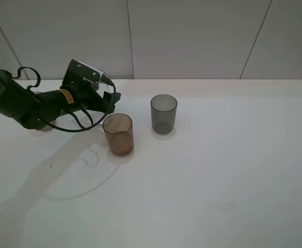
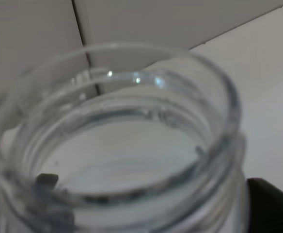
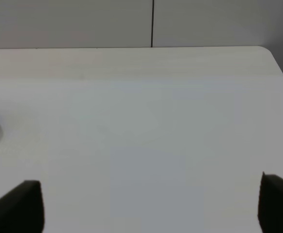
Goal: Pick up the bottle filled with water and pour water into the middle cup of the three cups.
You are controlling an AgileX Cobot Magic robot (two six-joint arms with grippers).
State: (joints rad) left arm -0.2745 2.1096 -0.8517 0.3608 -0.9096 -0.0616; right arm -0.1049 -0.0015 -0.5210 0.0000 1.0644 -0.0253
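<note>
Blurred bottle (image 2: 117,145) mouth fills the left gripper's (image 1: 107,101) view (grip opening around it); right gripper (image 3: 151,204) gapes wide.

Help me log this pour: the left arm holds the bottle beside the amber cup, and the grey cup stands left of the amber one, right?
Not quite: in the exterior high view the grey cup stands right of the amber cup. The left gripper is letting go of the bottle beside it.

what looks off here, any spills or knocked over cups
No spill shows on the table. The amber cup and grey cup stand upright. The pinkish cup is mostly hidden behind the left arm, so its state is unclear. The bottle fills the left wrist view.
</note>
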